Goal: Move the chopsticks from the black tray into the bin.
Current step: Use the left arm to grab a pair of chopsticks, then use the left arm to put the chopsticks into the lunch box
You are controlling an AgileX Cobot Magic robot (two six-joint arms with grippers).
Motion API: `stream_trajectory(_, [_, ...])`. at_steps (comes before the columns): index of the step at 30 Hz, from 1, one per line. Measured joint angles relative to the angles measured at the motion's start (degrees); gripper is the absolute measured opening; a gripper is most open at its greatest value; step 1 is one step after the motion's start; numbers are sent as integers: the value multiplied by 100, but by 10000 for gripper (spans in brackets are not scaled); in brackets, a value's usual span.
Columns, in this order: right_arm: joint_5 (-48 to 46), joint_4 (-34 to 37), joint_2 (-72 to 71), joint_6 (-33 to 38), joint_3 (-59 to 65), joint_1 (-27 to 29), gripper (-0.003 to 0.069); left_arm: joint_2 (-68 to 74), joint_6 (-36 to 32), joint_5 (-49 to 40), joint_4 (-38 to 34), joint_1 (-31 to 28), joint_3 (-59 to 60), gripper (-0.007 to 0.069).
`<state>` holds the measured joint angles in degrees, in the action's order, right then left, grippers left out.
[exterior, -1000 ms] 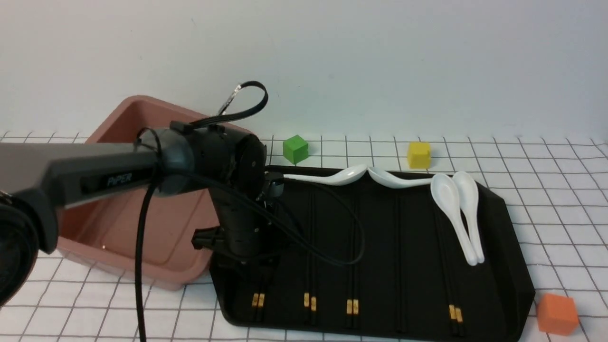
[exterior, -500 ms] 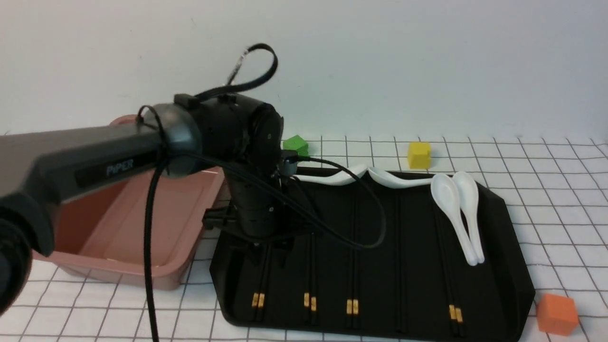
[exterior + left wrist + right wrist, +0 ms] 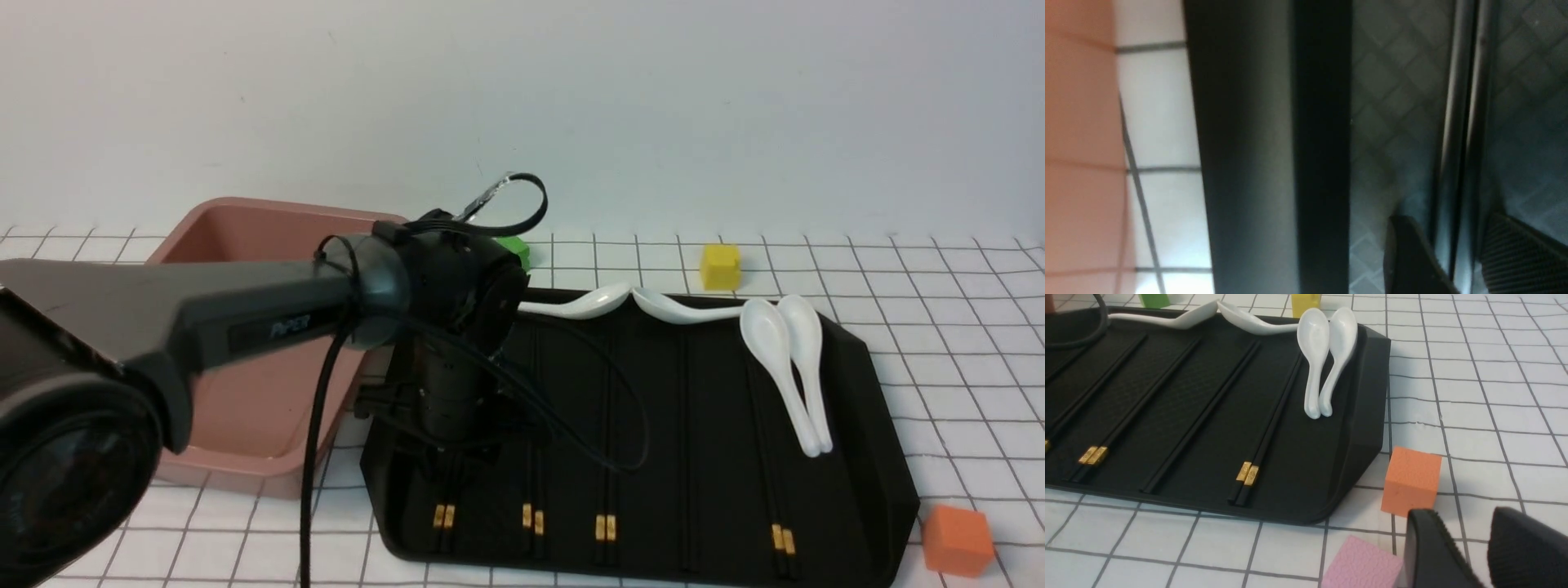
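The black tray point(image 3: 886, 457) holds several pairs of black chopsticks with gold bands. My left gripper point(image 3: 453, 467) points straight down onto the leftmost pair point(image 3: 443, 516). In the left wrist view the gripper point(image 3: 1447, 216) is open, with its fingers close on either side of that pair point(image 3: 1461, 102), which lies flat on the tray point(image 3: 1323, 122). The pink bin point(image 3: 269, 208) stands just left of the tray and also shows in the left wrist view point(image 3: 1077, 122). My right gripper point(image 3: 1459, 512) is open and empty, well above the cloth off the tray's near right corner point(image 3: 1367, 396); it is out of the front view.
White spoons lie at the tray's back point(image 3: 580, 304) and right side point(image 3: 788, 367). A green cube point(image 3: 516, 249) and a yellow cube point(image 3: 720, 265) sit behind the tray. An orange cube point(image 3: 1411, 479) and a pink block point(image 3: 1363, 563) lie close to my right gripper.
My left arm rose from the tray half a second ago, then came back down over the leftmost pair. The bin's far rim shows lower than a second ago. The chopsticks have not moved.
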<state>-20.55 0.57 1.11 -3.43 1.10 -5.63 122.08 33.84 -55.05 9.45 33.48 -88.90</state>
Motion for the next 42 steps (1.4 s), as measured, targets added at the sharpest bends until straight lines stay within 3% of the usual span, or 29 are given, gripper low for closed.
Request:
stream_trajectory(4, [0,0,0,0,0,0,239,16,0,12,-106,0,-13,257])
stream_trajectory(8, [0,0,0,0,0,0,239,-12,0,-1,-227,0,-13,103])
stream_trajectory(9, [0,0,0,0,0,0,239,-52,0,-7,-247,0,-13,97])
stream_trajectory(17, [0,0,0,0,0,0,239,-1705,-59,-387,-469,-242,42,106])
stream_trajectory(20, [0,0,0,0,0,0,239,-2336,-324,-686,-476,-869,24,106])
stream_trajectory(22, [0,0,0,0,0,0,239,-2618,-651,-929,-505,-1581,30,106])
stream_trajectory(27, [0,0,0,0,0,0,239,-2539,-1556,-696,-865,-2591,356,106])
stream_trajectory(32, [0,0,0,0,0,0,239,-2098,-2184,190,-1028,-2808,754,106])
stream_trajectory(37, [0,0,0,0,0,0,239,-1408,-2296,854,-1043,-2808,811,115])
stream_trajectory(42, [0,0,0,0,0,0,239,-1019,-2145,929,-1042,-2808,828,246])
